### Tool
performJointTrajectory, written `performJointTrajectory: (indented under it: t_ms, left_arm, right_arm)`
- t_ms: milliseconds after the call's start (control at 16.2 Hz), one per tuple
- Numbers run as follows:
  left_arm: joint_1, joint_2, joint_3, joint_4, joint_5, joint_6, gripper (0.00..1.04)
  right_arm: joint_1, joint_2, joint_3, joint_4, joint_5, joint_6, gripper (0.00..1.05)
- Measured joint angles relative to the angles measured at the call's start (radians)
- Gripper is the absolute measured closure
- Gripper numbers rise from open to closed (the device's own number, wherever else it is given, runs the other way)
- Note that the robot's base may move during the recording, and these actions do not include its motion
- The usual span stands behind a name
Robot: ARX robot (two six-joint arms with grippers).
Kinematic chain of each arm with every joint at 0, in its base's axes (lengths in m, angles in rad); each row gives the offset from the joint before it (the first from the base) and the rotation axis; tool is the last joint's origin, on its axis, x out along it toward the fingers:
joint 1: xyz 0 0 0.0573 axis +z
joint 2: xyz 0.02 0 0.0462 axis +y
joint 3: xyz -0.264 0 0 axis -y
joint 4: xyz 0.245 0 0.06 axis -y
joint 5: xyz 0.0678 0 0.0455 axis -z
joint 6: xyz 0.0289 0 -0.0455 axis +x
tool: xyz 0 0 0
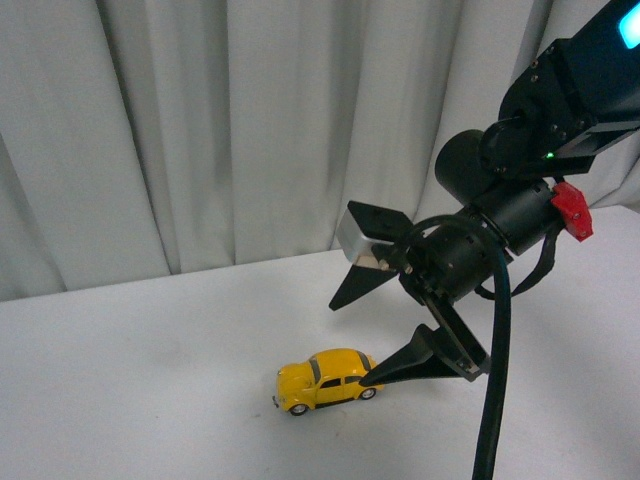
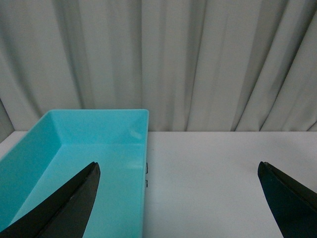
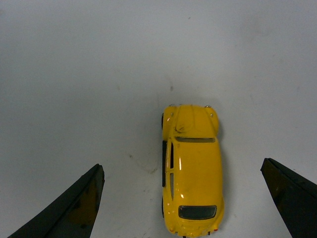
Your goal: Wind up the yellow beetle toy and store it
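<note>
Wide-spread right claw point(image 1: 350, 343) close over yellow beetle toy point(image 1: 326, 381), on its wheels on white surface point(image 1: 150, 380), lower centre. Left claw point(image 2: 177, 166) likewise wide, turquoise box point(image 2: 99, 119) lower left.

beetle toy point(image 1: 327, 380): stood on its wheels on the table point(image 1: 140, 380), nose turned left
right gripper point(image 1: 350, 343): held above and right of the toy, which is framed between its spread fingers
box point(image 2: 143, 148): set on the table, before the curtain point(image 1: 200, 130)
curtain: hung behind the table
</note>
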Motion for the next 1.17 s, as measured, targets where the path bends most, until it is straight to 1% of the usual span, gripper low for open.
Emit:
performJointTrajectory:
  t_ms: [123,247,740,802,1049,1111,1172]
  left_arm:
    - [0.000,0.000,0.000,0.000,0.000,0.000,0.07]
    - [0.000,0.000,0.000,0.000,0.000,0.000,0.07]
    - [0.000,0.000,0.000,0.000,0.000,0.000,0.07]
    - [0.000,0.000,0.000,0.000,0.000,0.000,0.07]
    - [0.000,0.000,0.000,0.000,0.000,0.000,0.07]
    - [0.000,0.000,0.000,0.000,0.000,0.000,0.07]
    - [0.000,0.000,0.000,0.000,0.000,0.000,0.07]
  right_arm:
    - [0.011,0.047,0.018,0.004,0.044,-0.057,0.07]
    - [0.026,0.071,0.025,0.031,0.071,-0.057,0.07]
    - [0.063,0.135,0.085,0.065,0.139,0.019,0.07]
    - [0.066,0.136,0.085,0.064,0.144,0.026,0.15]
    - [0.070,0.137,0.085,0.068,0.150,0.048,0.56]
    - [0.071,0.137,0.085,0.068,0.148,0.049,0.64]
    - [0.072,0.137,0.085,0.071,0.145,0.050,0.66]
